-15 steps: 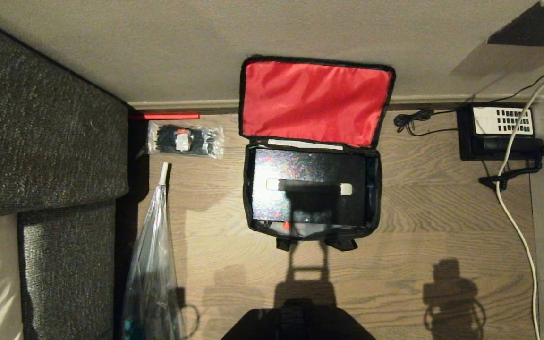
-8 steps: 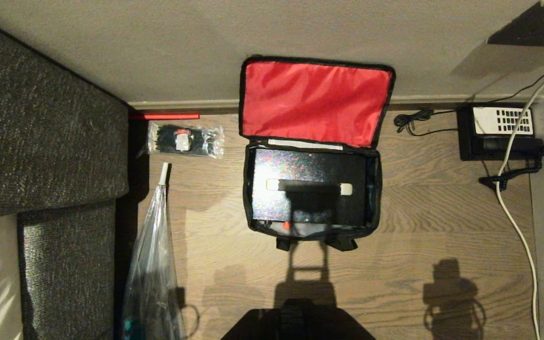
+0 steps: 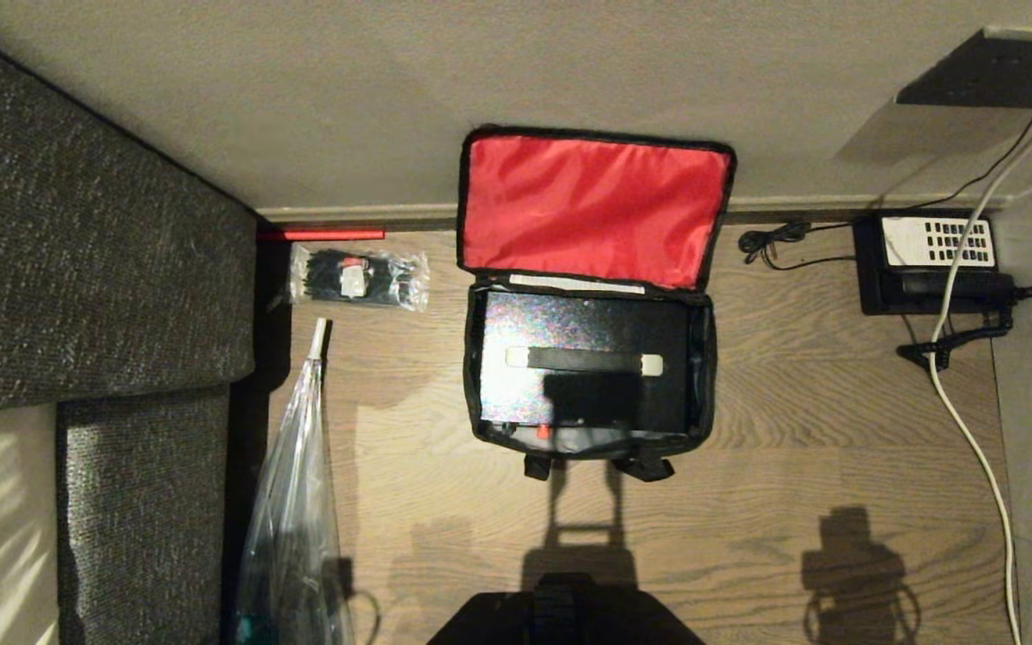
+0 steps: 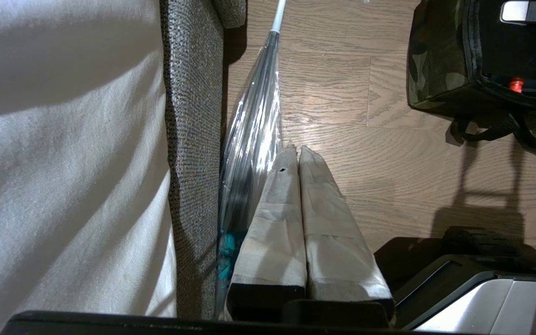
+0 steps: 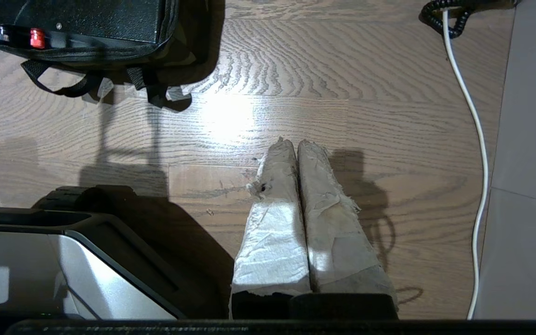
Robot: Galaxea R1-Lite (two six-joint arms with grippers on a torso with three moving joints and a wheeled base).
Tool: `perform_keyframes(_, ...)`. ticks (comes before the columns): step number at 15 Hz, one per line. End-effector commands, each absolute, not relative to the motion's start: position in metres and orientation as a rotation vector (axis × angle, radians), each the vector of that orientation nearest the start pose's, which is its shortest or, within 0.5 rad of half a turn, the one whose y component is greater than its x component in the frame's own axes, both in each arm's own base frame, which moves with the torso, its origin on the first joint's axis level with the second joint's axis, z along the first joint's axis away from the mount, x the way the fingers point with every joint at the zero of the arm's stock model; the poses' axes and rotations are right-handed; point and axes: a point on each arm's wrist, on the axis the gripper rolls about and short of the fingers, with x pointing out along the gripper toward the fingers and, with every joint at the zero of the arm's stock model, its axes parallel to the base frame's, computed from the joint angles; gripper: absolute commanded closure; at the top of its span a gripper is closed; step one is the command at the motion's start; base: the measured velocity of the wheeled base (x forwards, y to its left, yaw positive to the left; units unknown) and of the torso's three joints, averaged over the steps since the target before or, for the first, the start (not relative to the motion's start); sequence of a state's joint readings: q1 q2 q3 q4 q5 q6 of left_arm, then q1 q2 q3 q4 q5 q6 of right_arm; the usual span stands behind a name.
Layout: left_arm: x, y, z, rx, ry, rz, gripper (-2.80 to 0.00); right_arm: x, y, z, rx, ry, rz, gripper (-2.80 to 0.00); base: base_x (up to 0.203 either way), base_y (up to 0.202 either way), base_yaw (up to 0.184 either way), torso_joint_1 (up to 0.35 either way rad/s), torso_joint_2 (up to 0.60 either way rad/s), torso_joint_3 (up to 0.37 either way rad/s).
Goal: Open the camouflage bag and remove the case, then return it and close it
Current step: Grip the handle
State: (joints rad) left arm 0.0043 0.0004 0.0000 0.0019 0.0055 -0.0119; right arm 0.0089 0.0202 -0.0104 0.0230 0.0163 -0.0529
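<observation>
The camouflage bag is seen on the floor against the far wall, its red-lined lid thrown back. The case lies flat inside; stiff and probably slick, it is best taken by its long handle. Both the left gripper and right gripper are held pressed together, empty, on the near side.

Both grippers have pale tape-wrapped fingers; the base is black and silver.
</observation>
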Motion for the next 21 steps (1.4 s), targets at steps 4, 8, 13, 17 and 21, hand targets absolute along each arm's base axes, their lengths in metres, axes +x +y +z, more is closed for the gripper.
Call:
perform_keyframes(4,-0.0228,0.0000,0.0749,-0.010,0.002,0.011,0.00,-0.0219,0.0002,0.0766,-0.054,0.035,0.027,0.00,0.000,0.000,0.000,0.000,0.00,0.000)
perform_keyframes(8,-0.0227,0.0000,0.0744,-0.009,0.008,0.009,0.00,-0.0218,0.0002,0.0762,-0.054,0.036,0.027,0.00,-0.060,0.032,-0.003,0.001,0.00,0.001)
perform_keyframes(13,-0.0227,0.0000,0.0744,-0.009,0.008,0.009,0.00,-0.0219,0.0002,0.0766,-0.054,0.035,0.027,0.00,-0.104,0.021,0.001,0.003,0.00,0.005)
perform_keyframes(17,-0.0227,0.0000,0.0744,-0.008,0.008,0.009,0.00,-0.0219,0.0002,0.0766,-0.054,0.035,0.027,0.00,0.000,0.000,0.000,0.000,0.00,0.000)
perform_keyframes(21,-0.0228,0.0000,0.0744,-0.008,0.006,0.009,0.00,-0.0219,0.0002,0.0766,-0.054,0.035,0.027,0.00,0.000,0.000,0.000,0.000,0.00,0.000)
